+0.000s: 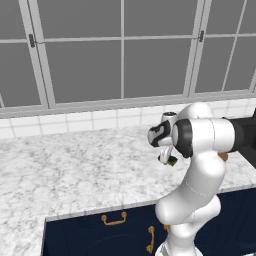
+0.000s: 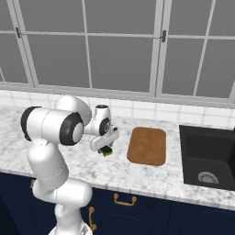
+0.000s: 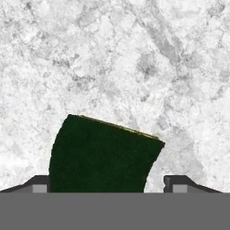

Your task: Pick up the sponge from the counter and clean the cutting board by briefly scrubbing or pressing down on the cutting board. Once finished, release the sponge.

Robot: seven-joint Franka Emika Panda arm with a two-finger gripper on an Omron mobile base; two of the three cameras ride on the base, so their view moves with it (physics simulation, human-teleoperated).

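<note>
White-and-grey marbled stone worktop [image 2: 137, 176] carries the small dark green sponge [image 3: 101, 155] between the gripper [image 2: 106, 150] tips, left tip touching, right apart, positioned for pickup, near the orange-brown wooden cutting board [image 2: 147, 145].

Dark green sponge [image 3: 101, 155] (yellow-edged), white-grey marbled counter [image 3: 134, 58], orange-brown cutting board [image 2: 147, 146].

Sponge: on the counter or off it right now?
Probably still on it. The sponge sits low between the fingertips, against the counter; actual contact cannot be told.
</note>
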